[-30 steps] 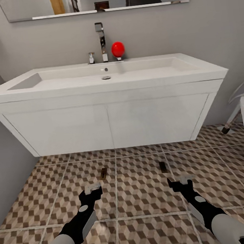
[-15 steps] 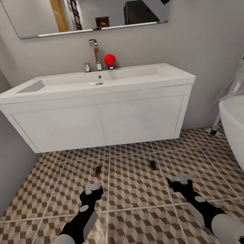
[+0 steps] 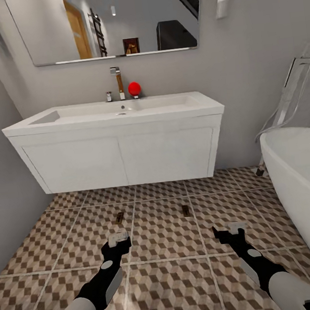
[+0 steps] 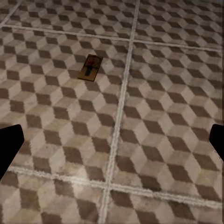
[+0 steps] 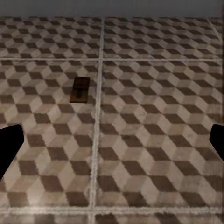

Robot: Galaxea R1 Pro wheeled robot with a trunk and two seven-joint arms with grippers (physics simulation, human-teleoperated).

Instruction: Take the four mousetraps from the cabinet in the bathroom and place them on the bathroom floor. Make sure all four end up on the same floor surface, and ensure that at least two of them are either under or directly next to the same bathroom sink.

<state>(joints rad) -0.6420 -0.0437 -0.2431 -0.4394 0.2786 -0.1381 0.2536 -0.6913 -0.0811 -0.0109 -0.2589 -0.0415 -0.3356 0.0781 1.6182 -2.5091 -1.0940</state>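
- Two mousetraps are lying flat on the bathroom floor (image 3: 163, 231), in front of the sink (image 3: 116, 112) and just short of the space under it.
- The left mousetrap (image 3: 118, 218) is sitting close beside a pale grout line; in the left wrist view the same mousetrap (image 4: 91, 67) is showing its brown board and dark wire.
- The right mousetrap (image 3: 185, 210) is lying well apart from the left one, roughly level with it; the right wrist view is catching it (image 5: 80, 89) near a grout line too.
- The left gripper (image 3: 118, 239) is hovering over the tiles on the near side of the left mousetrap, its fingers spread wide and holding nothing.
- The right gripper (image 3: 231, 229) is hovering on the near side of the right mousetrap, fingers likewise spread and empty.
- A red ball (image 3: 134, 88) is sitting on the sink's far edge beside the chrome faucet (image 3: 117, 81).
- A white tub (image 3: 304, 176) is standing at the right, and a mirror (image 3: 106, 22) is hanging on the wall above the sink.
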